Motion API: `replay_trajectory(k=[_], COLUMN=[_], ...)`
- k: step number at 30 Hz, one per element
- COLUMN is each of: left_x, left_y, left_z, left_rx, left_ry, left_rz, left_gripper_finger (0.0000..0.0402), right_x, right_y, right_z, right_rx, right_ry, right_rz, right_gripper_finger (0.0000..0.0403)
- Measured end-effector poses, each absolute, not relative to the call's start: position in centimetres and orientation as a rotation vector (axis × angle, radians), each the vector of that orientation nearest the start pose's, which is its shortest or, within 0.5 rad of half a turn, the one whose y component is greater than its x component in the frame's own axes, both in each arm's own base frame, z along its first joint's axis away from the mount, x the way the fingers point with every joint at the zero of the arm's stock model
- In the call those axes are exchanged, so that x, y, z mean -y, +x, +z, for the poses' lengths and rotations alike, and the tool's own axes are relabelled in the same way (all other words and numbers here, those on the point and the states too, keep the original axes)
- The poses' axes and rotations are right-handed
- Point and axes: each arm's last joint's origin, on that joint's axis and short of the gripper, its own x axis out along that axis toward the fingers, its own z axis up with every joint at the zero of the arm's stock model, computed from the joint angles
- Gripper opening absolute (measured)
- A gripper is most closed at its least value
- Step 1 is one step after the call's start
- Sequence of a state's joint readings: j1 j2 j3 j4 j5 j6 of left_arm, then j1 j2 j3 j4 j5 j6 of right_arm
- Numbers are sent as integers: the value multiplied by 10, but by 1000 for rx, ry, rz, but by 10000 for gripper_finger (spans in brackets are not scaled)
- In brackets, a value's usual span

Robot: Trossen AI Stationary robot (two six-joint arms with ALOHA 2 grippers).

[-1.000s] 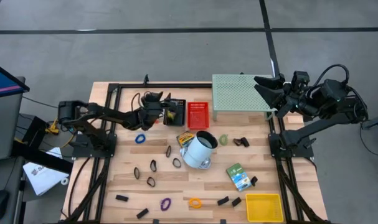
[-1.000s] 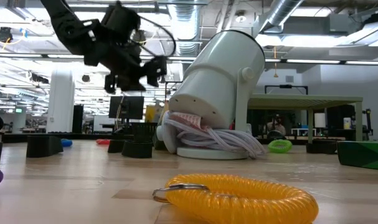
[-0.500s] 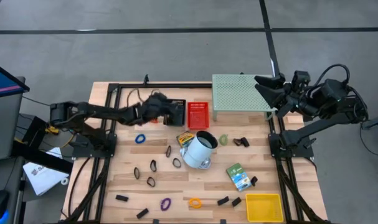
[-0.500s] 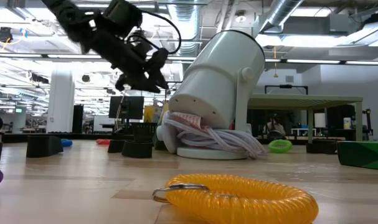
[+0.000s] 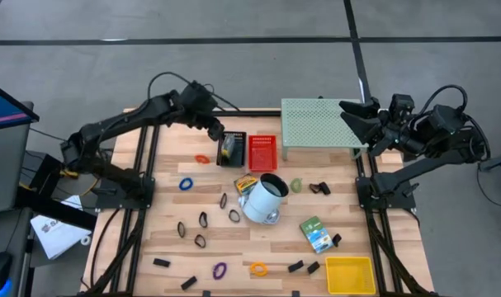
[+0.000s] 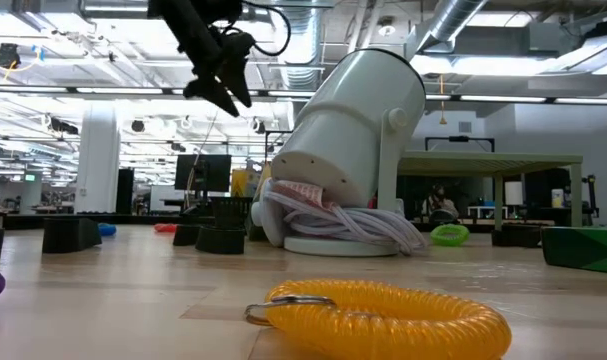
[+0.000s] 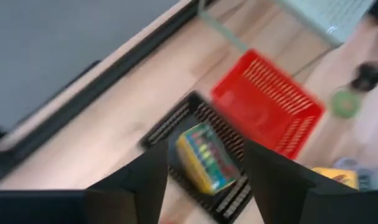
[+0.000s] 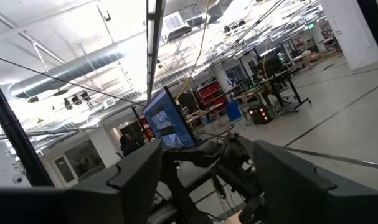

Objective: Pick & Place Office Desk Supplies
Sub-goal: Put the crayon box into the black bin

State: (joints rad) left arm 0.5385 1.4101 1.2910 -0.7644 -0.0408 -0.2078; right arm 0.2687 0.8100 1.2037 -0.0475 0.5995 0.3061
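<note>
The left gripper (image 5: 210,125) hangs in the air above the back of the table, its fingers (image 7: 129,186) spread apart with nothing between them. Just beyond it, a crayon box (image 5: 227,149) lies in a black mesh tray (image 5: 239,137), clear of the fingers and not touched. A red tray (image 5: 262,152) sits right beside the black one.

The right gripper (image 5: 347,113) waits over the corner of a pale green perforated shelf (image 5: 316,122) at the table's right side, fingers wide apart and empty.

The overhead view shows the other supplies scattered on the wooden table (image 5: 167,239): a second crayon box (image 5: 245,182) touching a white tipped-over cup (image 5: 262,198), an orange rubber band (image 5: 202,158), a blue rubber band (image 5: 185,183), a purple rubber band (image 5: 219,269), and black binder clips (image 5: 162,263) along the front.

The left wrist view alone shows the coloured crayon picture on the box in the tray. The table-level view shows the left gripper lifted high, and a yellow coiled ring (image 6: 378,310) close to the camera.
</note>
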Motion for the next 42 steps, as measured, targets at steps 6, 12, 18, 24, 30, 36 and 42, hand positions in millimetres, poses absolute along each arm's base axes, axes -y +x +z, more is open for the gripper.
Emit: replay_trajectory(k=[6,12,18,24,30,36,42], left_x=[-143,-132,-137,-143,-145,-146,-147], left_y=[271,301,315,321,322,321,319], left_z=[316,275,253,245,242,240,232], left_rx=[-871,-1047,-1099,-1101,-1096,-1092,-1089], left_ry=[-404,-414,-411,-414,-444,-453,-472], left_rz=[599,591,656,697,720,733,746], left_gripper_finger=[230,230,235,235,235,236,236], right_x=[-18,-18,-16,-15,-14,-14,-14], right_y=[126,125,118,112,110,110,110], right_z=[475,476,478,479,480,480,480], right_rx=[365,366,384,397,399,397,397], right_ry=[444,442,450,447,435,418,415], right_rz=[-278,-259,-251,-250,-252,-255,-253], right_gripper_finger=[249,249,249,249,249,249,249])
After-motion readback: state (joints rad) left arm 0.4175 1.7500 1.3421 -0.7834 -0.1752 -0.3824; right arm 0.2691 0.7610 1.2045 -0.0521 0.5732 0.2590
